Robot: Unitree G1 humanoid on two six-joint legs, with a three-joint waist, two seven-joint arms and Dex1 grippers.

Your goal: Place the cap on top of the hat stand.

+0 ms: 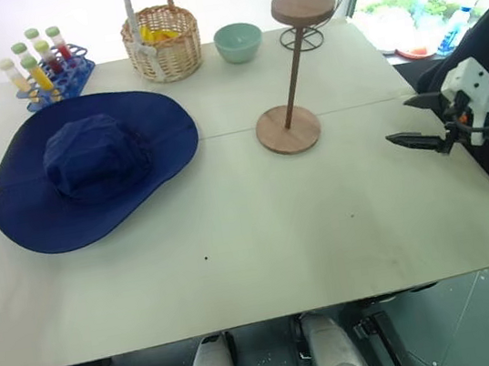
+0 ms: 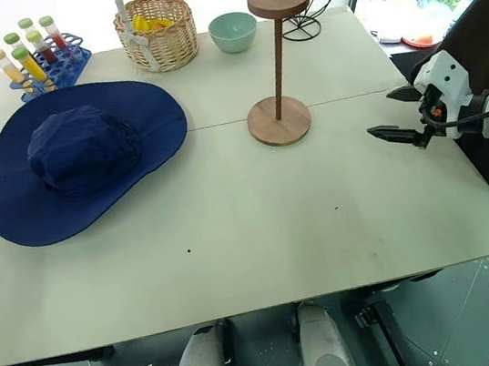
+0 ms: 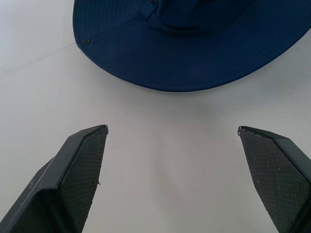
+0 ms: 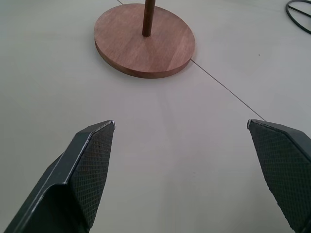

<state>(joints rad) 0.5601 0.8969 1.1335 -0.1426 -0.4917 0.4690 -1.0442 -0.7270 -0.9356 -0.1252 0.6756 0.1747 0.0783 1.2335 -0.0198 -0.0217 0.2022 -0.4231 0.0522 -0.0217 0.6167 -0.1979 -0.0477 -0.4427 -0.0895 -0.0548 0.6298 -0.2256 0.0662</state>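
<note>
White table (image 1: 253,237) holds a basket (image 1: 162,43) of yellow items; both grippers gape empty.

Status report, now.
Left gripper open, empty, facing cap. Right gripper open, empty, facing stand. Cap flat on table, stand bare. Path between them clear.

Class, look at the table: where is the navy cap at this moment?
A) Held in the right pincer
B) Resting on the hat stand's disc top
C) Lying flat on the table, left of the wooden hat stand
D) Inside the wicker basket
C: the cap lies flat on the table, well left of the hat stand, whose disc top is bare.
</note>
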